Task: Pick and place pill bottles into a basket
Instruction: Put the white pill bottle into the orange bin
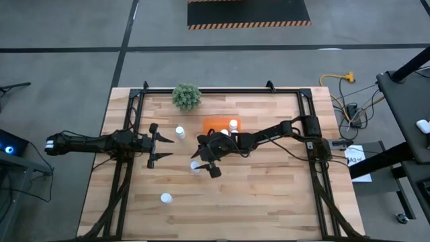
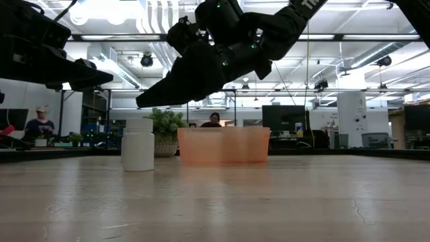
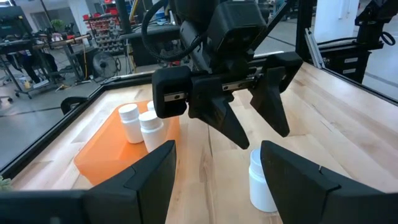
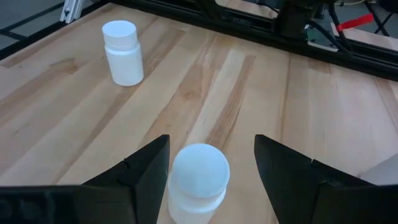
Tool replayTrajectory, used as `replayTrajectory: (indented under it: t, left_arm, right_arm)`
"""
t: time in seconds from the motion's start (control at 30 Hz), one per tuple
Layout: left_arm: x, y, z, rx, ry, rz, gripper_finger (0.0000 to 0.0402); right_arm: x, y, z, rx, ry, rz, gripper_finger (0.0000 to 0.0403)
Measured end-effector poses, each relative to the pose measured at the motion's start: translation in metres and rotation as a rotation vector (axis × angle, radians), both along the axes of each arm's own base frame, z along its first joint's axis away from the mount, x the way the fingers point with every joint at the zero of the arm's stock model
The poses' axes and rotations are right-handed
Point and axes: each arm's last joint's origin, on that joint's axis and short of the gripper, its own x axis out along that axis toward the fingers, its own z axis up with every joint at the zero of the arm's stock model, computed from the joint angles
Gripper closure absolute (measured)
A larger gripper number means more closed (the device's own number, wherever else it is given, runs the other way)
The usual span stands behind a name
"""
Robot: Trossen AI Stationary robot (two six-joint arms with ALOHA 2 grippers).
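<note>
Right gripper poised over a loose pill bottle, ready to close.

From the left, our left gripper (image 1: 160, 142) waits at the table's left side, fingers spread and empty, a pill bottle (image 1: 180, 132) just beyond it and another (image 1: 165, 198) nearer the front edge. At centre, our right gripper (image 1: 205, 158) straddles a standing bottle (image 4: 199, 182), fingers spread either side, not yet touching. We should lower squarely, pinch below the cap, then lift clear to the orange basket (image 1: 213, 124) just behind, which already holds bottles. We can read no label or writing.
</note>
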Motion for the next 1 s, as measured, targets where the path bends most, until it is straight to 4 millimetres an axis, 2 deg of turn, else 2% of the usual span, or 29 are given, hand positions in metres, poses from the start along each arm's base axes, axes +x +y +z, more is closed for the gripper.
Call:
replayTrajectory:
  t: [0.6, 1.0]
  left_arm:
    - [0.000, 0.000, 0.000, 0.000, 0.000, 0.000, 0.0185]
    - [0.000, 0.000, 0.000, 0.000, 0.000, 0.000, 0.0185]
  right_arm:
    - [-0.008, 0.000, -0.012, 0.007, 0.003, -0.003, 0.0179]
    - [-0.007, 0.000, -0.011, 0.017, -0.017, -0.006, 0.0179]
